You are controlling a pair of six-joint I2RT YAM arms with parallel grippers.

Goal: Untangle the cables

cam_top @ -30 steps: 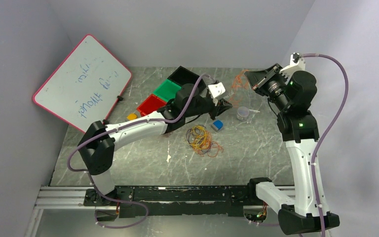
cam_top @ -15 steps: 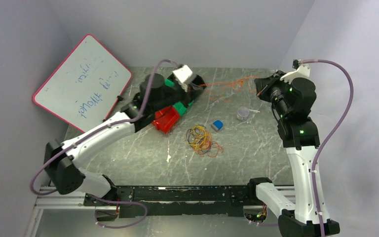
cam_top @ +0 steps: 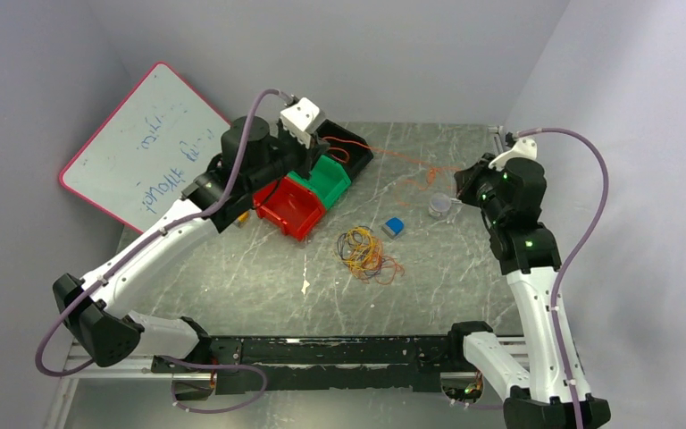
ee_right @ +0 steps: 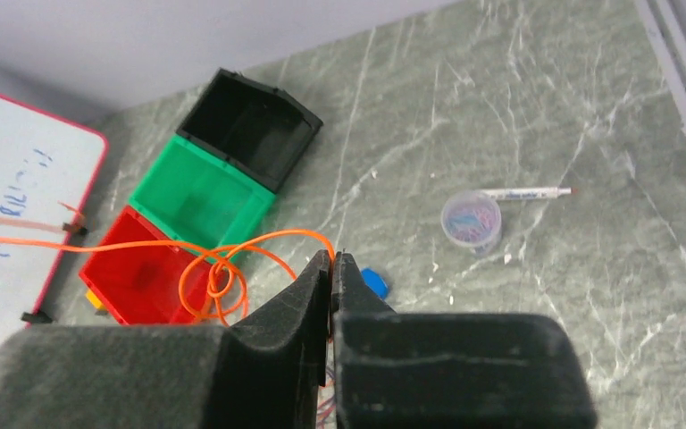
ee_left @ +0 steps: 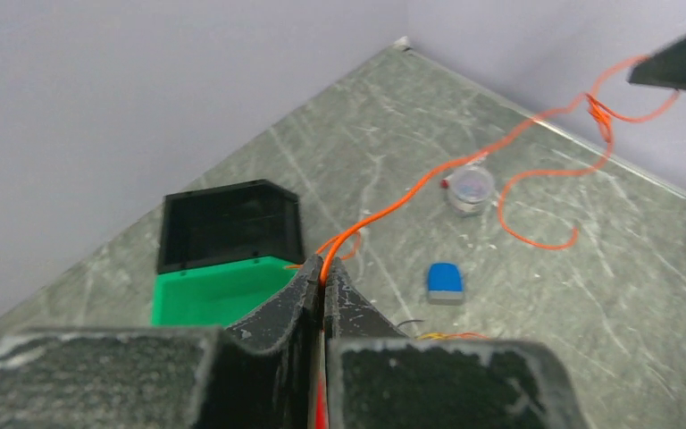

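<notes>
An orange cable [cam_top: 393, 159] stretches in the air between my two grippers, with a small knot of loops near the right one [ee_right: 214, 277]. My left gripper [ee_left: 323, 273] is shut on one end of it, raised over the bins. My right gripper [ee_right: 332, 259] is shut on the other end at the back right [cam_top: 461, 188]. The orange cable also shows in the left wrist view [ee_left: 500, 147]. A clump of yellow, orange, red and dark cables [cam_top: 364, 253] lies on the table centre, apart from both grippers.
Red [cam_top: 290, 206], green [cam_top: 326, 179] and black [cam_top: 353, 150] bins stand at the back left under the left arm. A blue block [cam_top: 394, 227] and a clear cup [cam_top: 440, 206] with a pen beside it lie mid-table. A whiteboard [cam_top: 147, 152] leans at left.
My left gripper has swung left and back with the orange cable, and my right gripper has come down and forward. The cable has been pulled out into a long line.
</notes>
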